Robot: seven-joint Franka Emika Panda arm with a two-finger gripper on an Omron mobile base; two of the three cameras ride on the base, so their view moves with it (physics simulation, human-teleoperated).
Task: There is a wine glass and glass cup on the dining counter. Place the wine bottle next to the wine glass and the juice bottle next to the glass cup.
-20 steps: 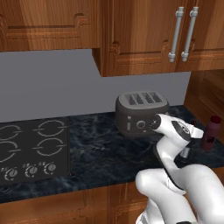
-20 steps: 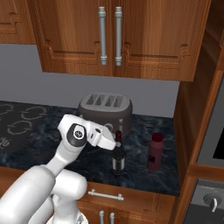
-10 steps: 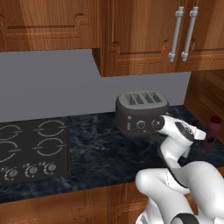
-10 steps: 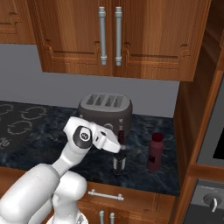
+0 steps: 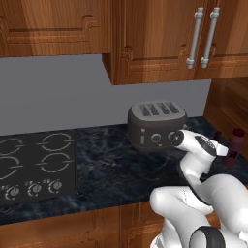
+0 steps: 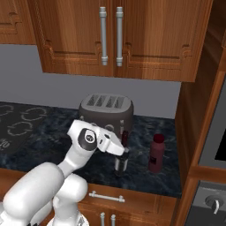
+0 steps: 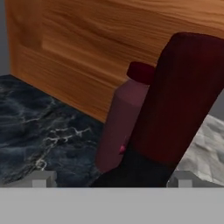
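The white arm's two-finger gripper [image 6: 123, 155] is seen in the right base view reaching over the dark marbled counter [image 6: 53, 137] toward the near-black wine bottle with a dark red neck top [image 6: 122, 159], which leans to the right near the counter's front edge, in front of the grey four-slot toaster [image 6: 106, 112]. The jaws are spread wide and nothing is held between them. In the hand view the two fingertips [image 7: 41, 178] are set one on each side of the wine bottle's dark red neck [image 7: 183, 96], which rises very close to the camera; whether the pads touch it cannot be told. The slim dark-red juice bottle with a brighter red cap [image 6: 156, 152] is stood upright just to the right of the wine bottle, apart from it, near the wooden side wall [image 6: 194, 114]. In the hand view the juice bottle [image 7: 122, 122] is partly covered by the wine bottle's neck, with the wooden wall behind it. In the left base view the juice bottle [image 5: 235, 145] is seen at the far right, beyond the arm's wrist, and the black stovetop with four burner rings [image 5: 34, 164] is set into the counter at the left. Wooden cabinets with steel handles [image 6: 110, 35] are hung above.
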